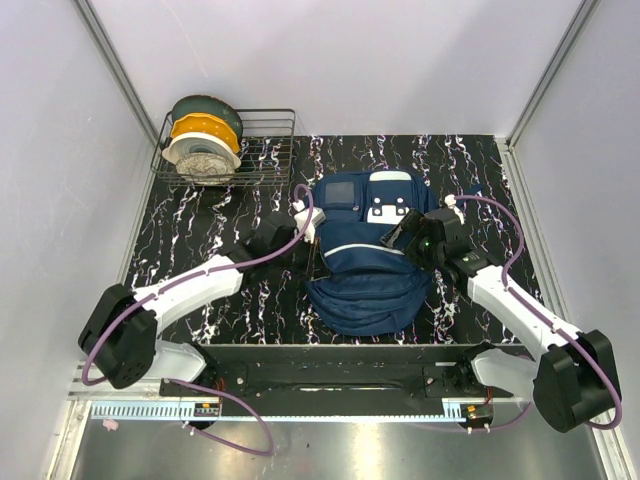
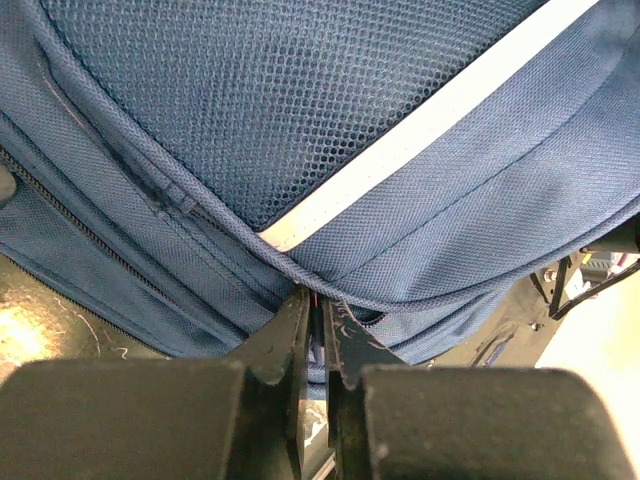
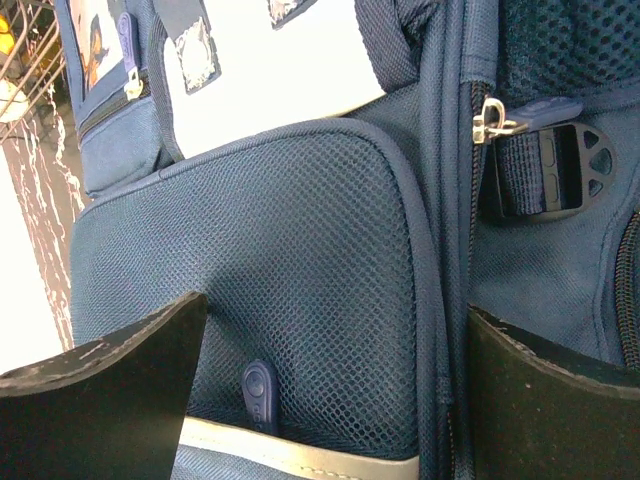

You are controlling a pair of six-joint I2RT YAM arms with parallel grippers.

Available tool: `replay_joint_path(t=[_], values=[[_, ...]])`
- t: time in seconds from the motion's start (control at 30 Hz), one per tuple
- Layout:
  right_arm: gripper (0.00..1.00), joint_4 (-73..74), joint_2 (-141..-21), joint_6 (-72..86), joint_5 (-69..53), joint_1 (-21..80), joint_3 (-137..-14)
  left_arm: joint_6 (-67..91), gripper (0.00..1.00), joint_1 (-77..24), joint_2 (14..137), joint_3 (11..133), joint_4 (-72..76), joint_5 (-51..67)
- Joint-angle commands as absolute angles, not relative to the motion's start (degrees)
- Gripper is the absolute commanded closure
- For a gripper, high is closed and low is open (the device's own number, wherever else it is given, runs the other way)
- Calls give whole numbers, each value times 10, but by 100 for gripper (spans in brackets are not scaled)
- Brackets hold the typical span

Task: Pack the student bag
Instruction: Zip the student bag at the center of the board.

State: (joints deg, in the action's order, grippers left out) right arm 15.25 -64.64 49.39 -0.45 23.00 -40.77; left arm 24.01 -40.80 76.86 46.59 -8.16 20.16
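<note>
The bag (image 1: 365,260), a soft navy pack of woven cloth with honeycomb mesh panels, a flat white stripe (image 2: 420,140), white patches and a dark plastic buckle (image 3: 560,170), lies slumped in the middle of the black, white-veined worktop (image 1: 200,210). The left gripper (image 2: 318,330) has its dark jaws pinched together on the bag's corded seam at the left side, while the right gripper (image 3: 335,350) hangs with jaws spread wide over a rounded mesh pocket (image 3: 270,270). A wire rack (image 1: 270,150) holding round plates and bowls sits in the far left corner.
</note>
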Motion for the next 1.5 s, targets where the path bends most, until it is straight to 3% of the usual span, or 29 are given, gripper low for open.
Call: replay_joint_path(t=[0.0,0.2,0.5,0.6,0.67,0.83,1.0,1.07,1.1,1.23,1.33,1.47], values=[[1,91,-642,545,-47,266,-409,272,100,-441,749,538,-15,265],[0,168,-602,506,15,265,-414,254,100,-327,699,559,-67,326],[0,387,-487,430,192,265,-522,231,100,-336,700,549,-88,364],[0,410,-464,426,143,266,-546,242,100,-353,709,543,-75,344],[0,421,-461,454,43,266,-545,272,100,-358,713,531,-44,343],[0,384,-354,587,-149,266,-412,305,100,-409,753,558,-3,323],[0,473,-244,639,-83,265,-371,324,100,-464,817,593,47,340],[0,489,-251,622,-43,265,-386,329,94,-478,833,608,56,354],[0,499,-271,613,-33,266,-404,328,78,-481,845,613,56,371],[3,513,-308,549,11,265,-452,335,45,-482,825,591,71,368],[8,527,-301,507,3,265,-467,315,35,-480,795,577,47,345],[21,528,-287,479,-40,267,-471,302,31,-460,776,570,2,296]])
